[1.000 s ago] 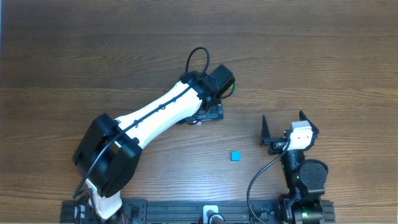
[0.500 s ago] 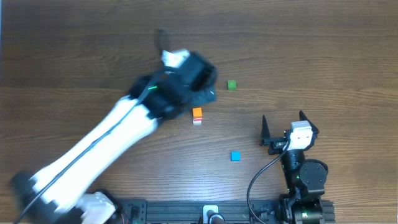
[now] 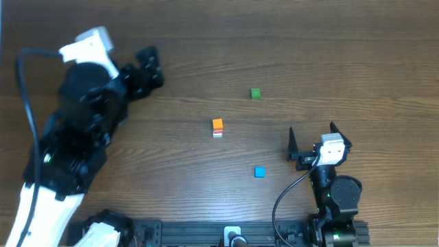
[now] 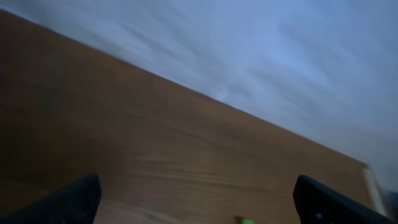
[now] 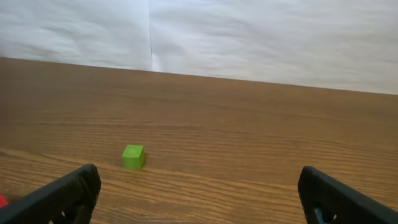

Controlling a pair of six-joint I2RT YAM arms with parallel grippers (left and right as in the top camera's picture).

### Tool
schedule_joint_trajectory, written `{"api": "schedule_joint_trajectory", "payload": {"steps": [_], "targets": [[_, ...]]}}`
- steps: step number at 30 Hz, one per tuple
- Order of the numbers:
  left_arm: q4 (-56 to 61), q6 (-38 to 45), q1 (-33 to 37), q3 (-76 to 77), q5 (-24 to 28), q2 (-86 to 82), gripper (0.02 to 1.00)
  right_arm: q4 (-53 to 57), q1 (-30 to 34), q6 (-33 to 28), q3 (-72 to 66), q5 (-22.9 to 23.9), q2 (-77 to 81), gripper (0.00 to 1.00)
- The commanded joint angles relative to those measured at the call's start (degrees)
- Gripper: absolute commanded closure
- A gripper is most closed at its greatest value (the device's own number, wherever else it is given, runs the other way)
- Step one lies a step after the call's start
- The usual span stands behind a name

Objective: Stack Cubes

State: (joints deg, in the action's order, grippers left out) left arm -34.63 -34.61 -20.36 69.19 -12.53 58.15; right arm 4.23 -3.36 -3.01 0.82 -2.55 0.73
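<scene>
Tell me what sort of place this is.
Probably a robotics lab test bench: a wood-grain table, a plain white backdrop behind it, and small props like the green cube and blue cube.

Left fingers (image 3: 147, 55) off orange cube (image 3: 217, 123), far left, perhaps higher.

You have nothing to read here. The orange cube (image 3: 217, 123), the green cube (image 3: 256, 93) and the blue cube (image 3: 259, 172) show plain faces, and the wood surface (image 3: 343, 55) carries no lettering, number or sign that you can make out.
</scene>
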Motion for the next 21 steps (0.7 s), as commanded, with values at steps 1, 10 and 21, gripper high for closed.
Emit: {"api": "schedule_joint_trajectory", "payload": {"steps": [1,10,21], "targets": [[5.62,9.75,7.32,-12.83,3.85,-10.69,0.020,-0.17,0.42,0.15,-0.52,-0.61,-0.39,0.007],[13.68,14.97,16.33,-34.53,8.24,-31.50,0.023,-0.17,0.42,0.13,-0.52,-0.61,-0.39,0.007],[27.78,20.96,16.52,-52.94,13.22,-44.57,0.020,-0.17,0.42,0.13,-0.52,-0.61,-0.39,0.009]]}}
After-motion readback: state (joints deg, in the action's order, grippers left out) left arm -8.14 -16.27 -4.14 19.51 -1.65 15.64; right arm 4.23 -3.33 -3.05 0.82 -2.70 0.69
